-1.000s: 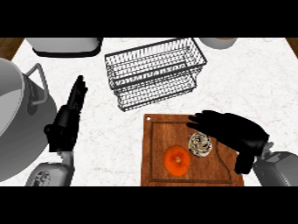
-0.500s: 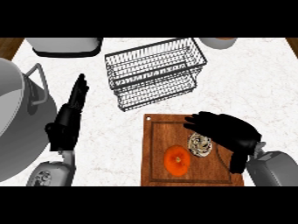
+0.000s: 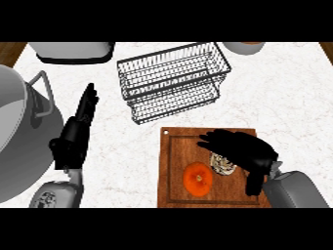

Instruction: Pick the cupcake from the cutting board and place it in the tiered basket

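On the white marble table point(image 3: 299, 102), I have open room between the brown wooden cutting board point(image 3: 177, 161) and the black wire tiered basket point(image 3: 173, 80) just beyond its far edge. The brown-and-cream cupcake point(image 3: 223, 163) sits on the board beside a round orange fruit point(image 3: 198, 178), half under my right hand point(image 3: 241, 151), whose fingers stretch out straight over it, further left than before. My left hand point(image 3: 79, 129) rests open beside the large grey pot point(image 3: 10, 132).
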